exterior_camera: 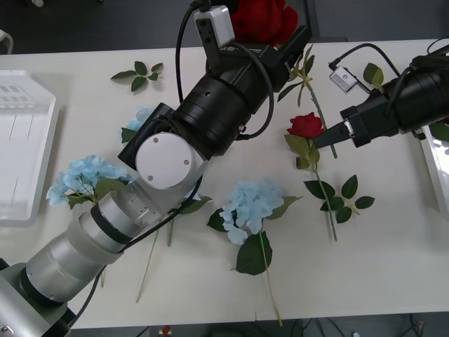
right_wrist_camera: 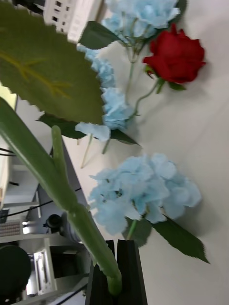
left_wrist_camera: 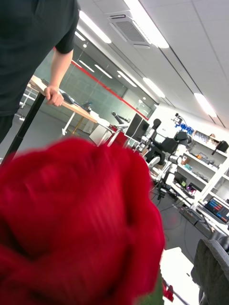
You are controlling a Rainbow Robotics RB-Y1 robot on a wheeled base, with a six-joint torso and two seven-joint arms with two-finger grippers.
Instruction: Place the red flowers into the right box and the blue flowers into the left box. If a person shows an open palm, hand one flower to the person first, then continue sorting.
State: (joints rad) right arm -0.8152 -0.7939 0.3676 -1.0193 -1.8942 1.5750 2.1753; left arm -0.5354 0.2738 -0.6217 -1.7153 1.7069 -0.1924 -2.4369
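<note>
Overhead, left claw (exterior_camera: 291, 43) open near a red rose (exterior_camera: 263, 20), right claw (exterior_camera: 324, 137) pinching a green stem (right_wrist_camera: 57, 181).

Obstacles: we see the raised left arm (exterior_camera: 203, 119) spanning frame centre. Free surface (exterior_camera: 379, 267): lower right, past the blue flowers (exterior_camera: 250, 203).

no readable text, no labels, no brands, no numbers, no signs

Right end effector (right_wrist_camera: 117, 271) is pinching a green stem (right_wrist_camera: 52, 176); a blue flower (right_wrist_camera: 143, 190) and red rose (right_wrist_camera: 175, 55) are lying on the tabletop (right_wrist_camera: 205, 143).
</note>
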